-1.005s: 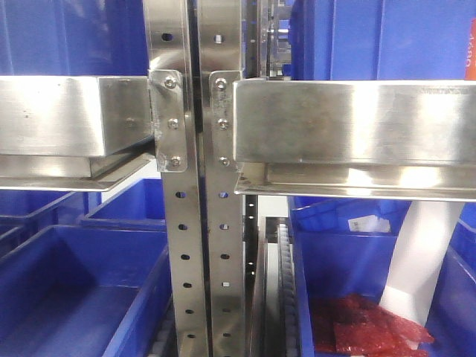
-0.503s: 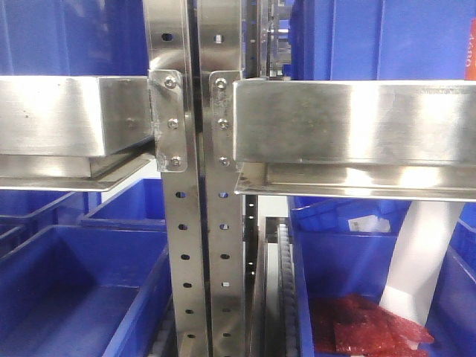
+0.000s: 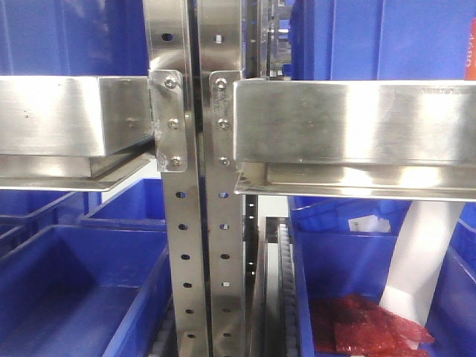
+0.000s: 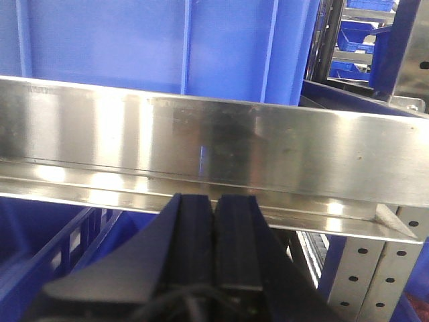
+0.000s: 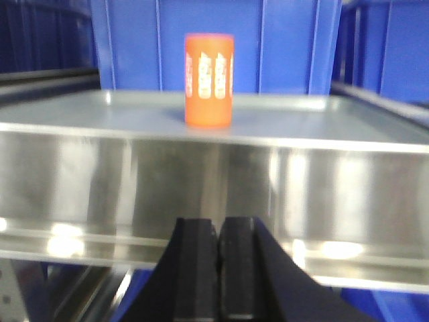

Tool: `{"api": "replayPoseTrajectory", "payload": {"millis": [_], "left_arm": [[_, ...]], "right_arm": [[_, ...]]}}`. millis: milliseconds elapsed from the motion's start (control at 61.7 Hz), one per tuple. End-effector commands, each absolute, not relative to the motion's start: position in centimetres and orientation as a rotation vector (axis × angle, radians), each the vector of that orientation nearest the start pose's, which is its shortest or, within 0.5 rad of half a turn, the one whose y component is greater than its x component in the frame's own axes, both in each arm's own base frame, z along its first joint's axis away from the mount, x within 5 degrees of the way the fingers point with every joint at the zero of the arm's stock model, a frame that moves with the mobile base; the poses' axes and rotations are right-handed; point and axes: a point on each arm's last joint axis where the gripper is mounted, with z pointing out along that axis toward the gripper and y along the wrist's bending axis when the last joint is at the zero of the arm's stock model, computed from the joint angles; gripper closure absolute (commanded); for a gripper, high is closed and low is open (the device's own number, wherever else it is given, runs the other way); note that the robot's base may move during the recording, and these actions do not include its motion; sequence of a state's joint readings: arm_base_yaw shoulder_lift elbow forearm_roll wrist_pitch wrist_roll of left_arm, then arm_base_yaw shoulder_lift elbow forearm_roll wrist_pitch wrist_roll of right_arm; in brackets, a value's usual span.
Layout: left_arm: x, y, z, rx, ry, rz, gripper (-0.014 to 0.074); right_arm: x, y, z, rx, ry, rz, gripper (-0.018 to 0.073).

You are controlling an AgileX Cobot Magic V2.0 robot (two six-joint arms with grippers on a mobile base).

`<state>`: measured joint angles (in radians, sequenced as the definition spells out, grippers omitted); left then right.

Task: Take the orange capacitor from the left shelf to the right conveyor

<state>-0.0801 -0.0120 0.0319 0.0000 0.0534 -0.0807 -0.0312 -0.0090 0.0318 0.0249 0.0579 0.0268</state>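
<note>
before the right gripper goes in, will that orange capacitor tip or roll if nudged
Probably tips easily: the orange capacitor stands upright, taller than wide, on the smooth steel shelf. Once down, its round wall would likely roll. It looks rigid, so a pinch should hold.

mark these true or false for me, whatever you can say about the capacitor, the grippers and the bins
1. The orange capacitor stands upright on the shelf. True.
2. The right gripper is shut on the capacitor. False: it is shut on nothing, and the capacitor stands apart from it on the shelf.
3. The left gripper is wide open. False: its fingers are pressed together.
4. Red plastic bags lie in a blue bin at the lower right of the front view. True.
5. The capacitor sits inside a bin. False: it stands on bare steel, in front of a bin.
</note>
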Motion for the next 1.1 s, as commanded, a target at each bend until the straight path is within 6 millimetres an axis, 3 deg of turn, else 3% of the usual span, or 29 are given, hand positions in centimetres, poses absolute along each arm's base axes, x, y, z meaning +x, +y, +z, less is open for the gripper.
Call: {"api": "replayPoseTrajectory", "payload": {"millis": [0,292,422,519,665,762,1086], "left_arm": [[5.4,-0.4,21.0,-0.002,1.444,-0.133,0.0701],[5.4,-0.4,21.0,-0.002,1.444,-0.133,0.0701],[5.4,-0.4,21.0,-0.002,1.444,-0.133,0.0701],[5.4,-0.4,21.0,-0.002,1.444,-0.133,0.0701],[5.4,-0.4,21.0,-0.002,1.444,-0.133,0.0701],[5.4,-0.4,21.0,-0.002,1.444,-0.133,0.0701],[5.4,-0.4,21.0,-0.002,1.444,-0.133,0.0701]], "right_arm": [[5.3,-0.2,21.5,0.060,1.391,0.006,0.0519],[4.2,-0.1,29.4,0.056,1.397,0.010,0.0519],[5.9,-0.2,32.3,0.058,1.437,0.010,0.0472],[7.9,-0.3,33.6,0.060,1.494,0.010,0.0334],[11.6,-0.4,33.9,0.066,1.616,0.010,0.0063],[14.1,-0.5,33.6,0.069,1.663,0.009,-0.0042],[21.2,-0.8,32.6,0.074,1.689,0.004,-0.0057]]}}
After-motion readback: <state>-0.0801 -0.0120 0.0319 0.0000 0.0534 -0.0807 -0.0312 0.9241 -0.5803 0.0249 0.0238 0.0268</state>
